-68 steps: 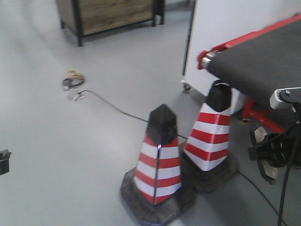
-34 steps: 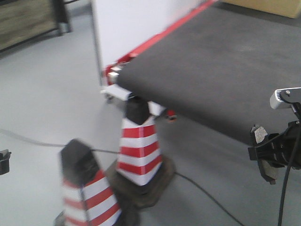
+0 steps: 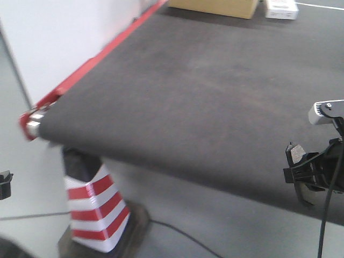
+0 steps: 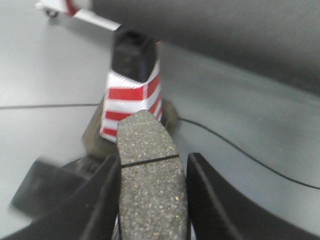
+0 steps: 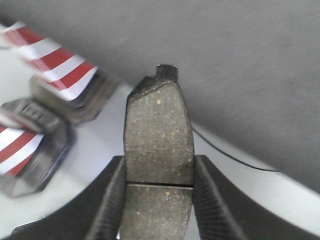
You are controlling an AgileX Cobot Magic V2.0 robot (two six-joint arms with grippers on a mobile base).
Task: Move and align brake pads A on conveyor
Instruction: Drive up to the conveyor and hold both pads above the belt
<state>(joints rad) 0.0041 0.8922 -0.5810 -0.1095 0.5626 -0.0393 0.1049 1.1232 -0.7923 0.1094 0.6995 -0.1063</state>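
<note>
In the left wrist view my left gripper [image 4: 154, 159] is shut on a speckled grey brake pad [image 4: 149, 150] with a thin cross groove, held over the grey floor short of the conveyor [image 4: 225, 35]. The right gripper [image 5: 160, 161] is shut on a second brake pad [image 5: 157, 130], whose notched tip reaches the belt's edge [image 5: 240, 60]. From the front camera the conveyor [image 3: 204, 91] fills most of the frame. The right gripper [image 3: 301, 174] hangs by its near edge with its pad [image 3: 294, 154] seen edge-on.
A red-and-white traffic cone [image 3: 94, 209] stands under the belt's near left corner, and a black cable [image 3: 177, 231] runs over the floor beside it. A red strip [image 3: 97, 59] lines the belt's left side. A cardboard box [image 3: 215, 6] and a white box [image 3: 280, 8] sit at the far end.
The front view has swung toward the conveyor, which now fills the frame. The cones have slid left and one has left the view. The right gripper still holds its pad.
</note>
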